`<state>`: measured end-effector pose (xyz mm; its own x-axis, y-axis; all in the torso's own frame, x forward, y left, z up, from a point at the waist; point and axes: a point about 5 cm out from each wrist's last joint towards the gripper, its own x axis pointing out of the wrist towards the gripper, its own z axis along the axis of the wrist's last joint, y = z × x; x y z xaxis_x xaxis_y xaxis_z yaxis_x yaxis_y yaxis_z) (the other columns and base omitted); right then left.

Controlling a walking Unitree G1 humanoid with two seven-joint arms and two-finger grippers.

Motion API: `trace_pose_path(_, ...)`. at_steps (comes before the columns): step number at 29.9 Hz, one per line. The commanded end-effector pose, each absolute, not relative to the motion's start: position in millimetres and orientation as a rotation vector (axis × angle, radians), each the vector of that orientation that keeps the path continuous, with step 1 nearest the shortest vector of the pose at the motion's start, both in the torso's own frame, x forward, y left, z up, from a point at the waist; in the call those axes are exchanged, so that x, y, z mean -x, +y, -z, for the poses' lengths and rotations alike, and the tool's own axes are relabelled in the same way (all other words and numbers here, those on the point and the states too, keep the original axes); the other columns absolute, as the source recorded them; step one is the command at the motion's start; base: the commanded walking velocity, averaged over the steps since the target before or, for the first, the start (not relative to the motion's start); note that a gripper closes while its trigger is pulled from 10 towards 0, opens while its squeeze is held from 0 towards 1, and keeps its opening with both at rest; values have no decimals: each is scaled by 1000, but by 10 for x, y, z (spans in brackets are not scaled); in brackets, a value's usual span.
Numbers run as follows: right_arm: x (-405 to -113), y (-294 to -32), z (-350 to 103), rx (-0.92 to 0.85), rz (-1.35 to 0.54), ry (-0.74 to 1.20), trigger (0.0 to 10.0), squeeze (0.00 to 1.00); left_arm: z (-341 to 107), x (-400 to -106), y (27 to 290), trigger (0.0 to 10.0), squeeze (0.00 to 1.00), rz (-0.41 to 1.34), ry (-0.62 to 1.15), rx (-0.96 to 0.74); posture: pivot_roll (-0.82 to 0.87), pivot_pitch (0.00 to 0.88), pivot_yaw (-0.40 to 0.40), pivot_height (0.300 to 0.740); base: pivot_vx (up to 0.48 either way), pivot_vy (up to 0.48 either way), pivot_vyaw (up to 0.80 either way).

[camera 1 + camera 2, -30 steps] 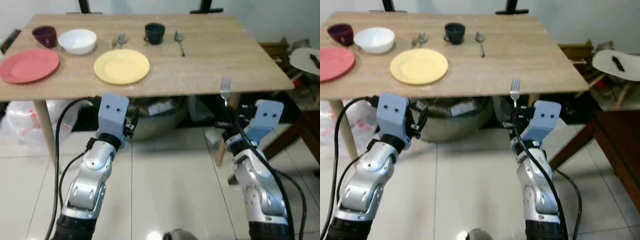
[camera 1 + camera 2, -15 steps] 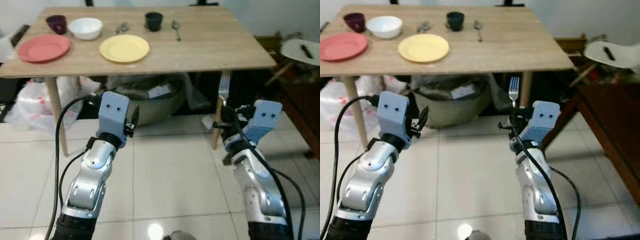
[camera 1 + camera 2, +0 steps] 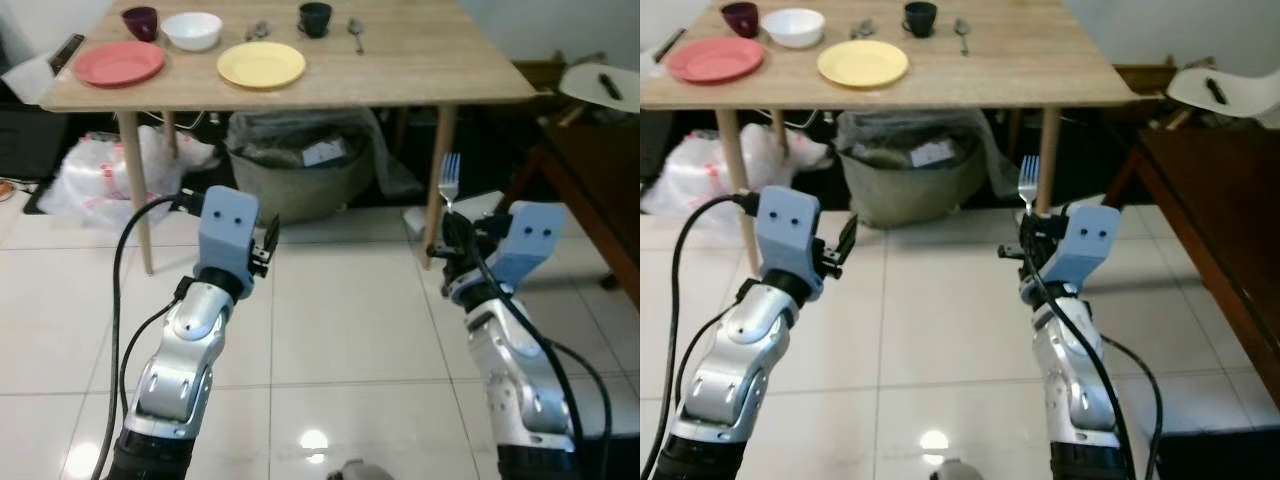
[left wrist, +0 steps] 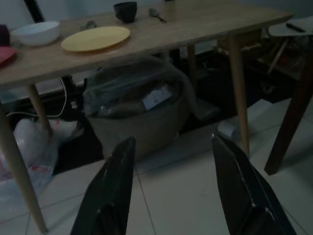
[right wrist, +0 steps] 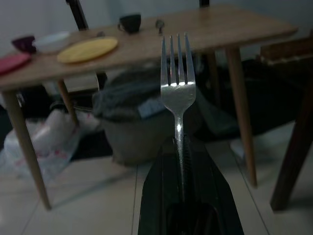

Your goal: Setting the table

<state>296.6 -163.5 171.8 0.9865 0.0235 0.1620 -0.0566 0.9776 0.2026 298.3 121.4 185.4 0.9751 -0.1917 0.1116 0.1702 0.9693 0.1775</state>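
My right gripper [image 3: 447,236] is shut on a silver fork [image 3: 449,179] that stands tines up, well short of the wooden table [image 3: 430,70]. In the right wrist view the fork [image 5: 178,83] rises straight from the closed fingers [image 5: 161,196]. My left gripper [image 3: 270,238] is open and holds nothing; its two fingers [image 4: 110,191] stand wide apart in the left wrist view. On the table lie a yellow plate [image 3: 261,64], a red plate [image 3: 118,63], a white bowl [image 3: 192,29], a purple cup [image 3: 139,20], a dark cup [image 3: 314,17] and two spoons [image 3: 355,30].
Under the table sits a bagged grey basket [image 3: 305,165] and a white plastic bag [image 3: 95,180]. A dark wooden piece of furniture [image 3: 590,190] stands at the right, with a white round seat [image 3: 600,88] behind it. White tiled floor [image 3: 330,330] lies between me and the table.
The whole view has pulled back: the table now sits farther away and higher in the picture, with more floor showing. Both grippers keep their pose, the fork still held upright.
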Motion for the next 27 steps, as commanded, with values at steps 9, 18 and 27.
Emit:
trace_pose_path(9, -2960, -1611, -1707, -207, -47, -157, 10000, 0, -1819, -2983, 1249, 10000, 0, 171, -113, -174, -140, 30, 33, 740, -313, 0, 0)
trace_pose_path(18, -2962, -1609, -1704, -205, -48, -157, 10000, 0, -1809, -2993, 1242, 10000, 0, 171, -104, -164, -143, 24, 35, 740, -240, 0, 0)
trace_pose_path(27, -2963, -1619, -1696, -206, -45, -154, 10000, 0, -1782, -3019, 1252, 10000, 0, 164, -69, -127, -144, 20, 36, 740, 0, 0, 0)
